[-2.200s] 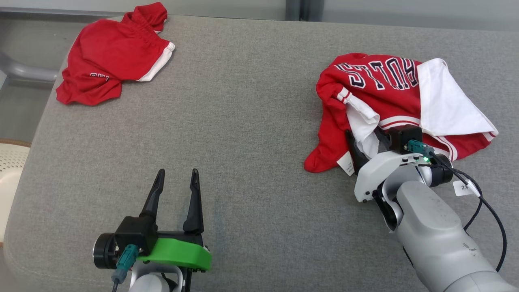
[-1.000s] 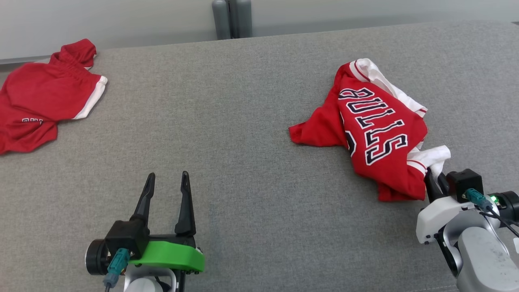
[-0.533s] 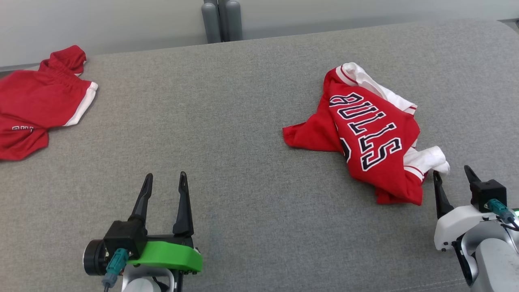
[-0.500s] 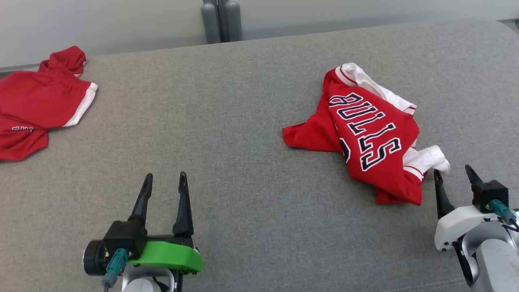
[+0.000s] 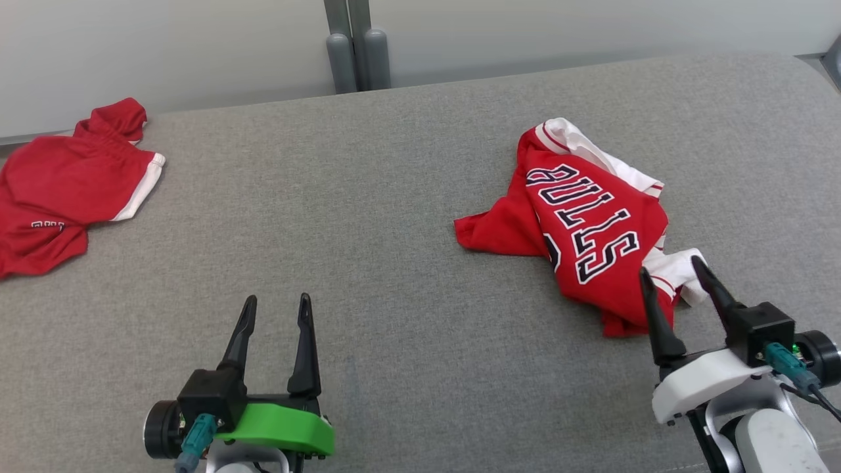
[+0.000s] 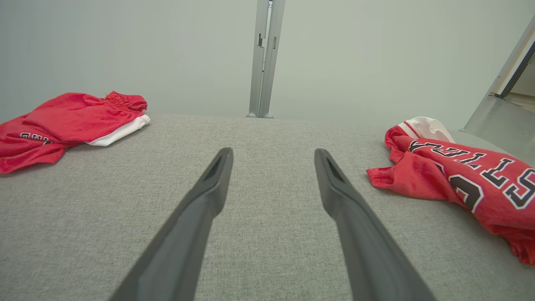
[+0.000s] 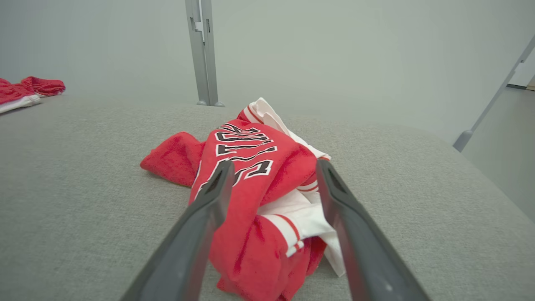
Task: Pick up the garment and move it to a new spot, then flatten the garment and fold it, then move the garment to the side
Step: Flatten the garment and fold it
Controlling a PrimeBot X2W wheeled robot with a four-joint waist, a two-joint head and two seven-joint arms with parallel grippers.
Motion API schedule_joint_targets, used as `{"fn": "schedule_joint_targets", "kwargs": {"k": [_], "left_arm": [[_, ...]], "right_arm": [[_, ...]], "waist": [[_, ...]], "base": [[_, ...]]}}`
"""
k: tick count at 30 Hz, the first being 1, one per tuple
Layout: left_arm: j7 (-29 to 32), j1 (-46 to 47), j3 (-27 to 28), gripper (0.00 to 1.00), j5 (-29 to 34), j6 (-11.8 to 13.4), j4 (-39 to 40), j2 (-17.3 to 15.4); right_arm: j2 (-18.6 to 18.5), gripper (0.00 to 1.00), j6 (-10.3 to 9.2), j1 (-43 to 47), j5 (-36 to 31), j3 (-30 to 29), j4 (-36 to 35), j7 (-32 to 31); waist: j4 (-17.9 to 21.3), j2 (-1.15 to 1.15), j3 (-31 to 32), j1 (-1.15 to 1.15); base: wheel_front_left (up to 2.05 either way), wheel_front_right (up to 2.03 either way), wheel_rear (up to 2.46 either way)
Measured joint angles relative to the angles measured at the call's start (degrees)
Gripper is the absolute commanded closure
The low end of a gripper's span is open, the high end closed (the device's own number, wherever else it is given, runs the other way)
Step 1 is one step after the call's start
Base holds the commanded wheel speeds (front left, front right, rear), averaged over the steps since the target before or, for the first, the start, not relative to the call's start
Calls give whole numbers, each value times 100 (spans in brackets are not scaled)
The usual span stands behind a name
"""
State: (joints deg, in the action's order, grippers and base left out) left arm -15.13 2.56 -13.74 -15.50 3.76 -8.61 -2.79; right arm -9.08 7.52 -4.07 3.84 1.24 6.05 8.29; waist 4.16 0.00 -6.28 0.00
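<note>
The crumpled red jersey with white trim and dark lettering (image 5: 585, 230) lies near the right edge of the grey fabric-covered tabletop (image 5: 394, 197). The right gripper (image 5: 670, 266) reaches forward, its fingers spread wide astride the jersey's near end. The left gripper (image 5: 276, 299) hovers by the near edge, open and empty. Red shorts with a white stripe (image 5: 59, 190) lie at the far left corner.

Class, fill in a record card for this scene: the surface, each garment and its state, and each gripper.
Surface: grey fabric pad
Jersey: red Bulls jersey, crumpled, right side
Shorts: red shorts, bunched, far left
Left gripper: open, over bare pad
Right gripper: open, at the jersey's near end
Task stage: jersey not yet flattened
</note>
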Motion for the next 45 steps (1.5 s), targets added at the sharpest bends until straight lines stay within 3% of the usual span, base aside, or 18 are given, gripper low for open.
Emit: {"fn": "schedule_joint_targets", "kwargs": {"k": [5, 9, 10, 11, 13, 14, 31, 34, 38, 45], "left_arm": [[0, -3, -97, 0, -22, -1, -9, 0], [0, -53, -79, 0, -63, 21, -8, -1], [0, -75, -83, 0, -69, 21, -10, -1], [0, -80, -93, 0, -99, 21, -12, -1], [0, -80, -99, 0, -109, 22, -7, 0], [0, -80, -101, 0, -110, 22, -4, 0], [0, 20, -51, 0, -108, 27, 35, -1], [0, 58, -53, 0, -109, 27, 37, -1], [0, 125, -86, 0, -121, 27, 48, -1], [0, 160, -87, 0, -159, 34, 57, -1]], "right_arm": [[-159, 0, 0, 106, 264, 438, -1, -734], [-156, 0, 0, 207, 263, 439, 197, -1257], [-136, 16, 0, 201, 257, 402, 269, -1319], [-138, 51, 0, 194, 231, 385, 358, -1354], [-131, 74, -1, 114, 209, 414, 486, -1338], [-114, 100, -1, 19, 209, 461, 531, -1302], [292, 100, -2, -2426, 1088, 1768, 834, -441], [415, 100, -2, -2867, 1234, 1758, 1045, -270], [534, 100, -2, -3351, 1346, 1316, 1456, 157], [579, 100, -3, -3420, 1113, 1018, 2798, 189]], "waist": [[-149, 0, 47, 0], [-332, 0, 89, 0], [-365, 0, 98, 0], [-396, 0, 106, 0], [-447, 0, 115, 0], [-472, 0, 117, 0], [-613, 0, -44, 0], [-671, 0, -76, 0], [-794, 0, -117, 0], [-1015, 0, -236, 0]], "base": [[0, 0, 0], [0, 0, 0], [0, 0, 0], [0, 0, 0], [0, 0, 0], [0, 0, 0], [0, 0, 0], [0, 0, 0], [0, 0, 0], [0, 0, 0]]}}
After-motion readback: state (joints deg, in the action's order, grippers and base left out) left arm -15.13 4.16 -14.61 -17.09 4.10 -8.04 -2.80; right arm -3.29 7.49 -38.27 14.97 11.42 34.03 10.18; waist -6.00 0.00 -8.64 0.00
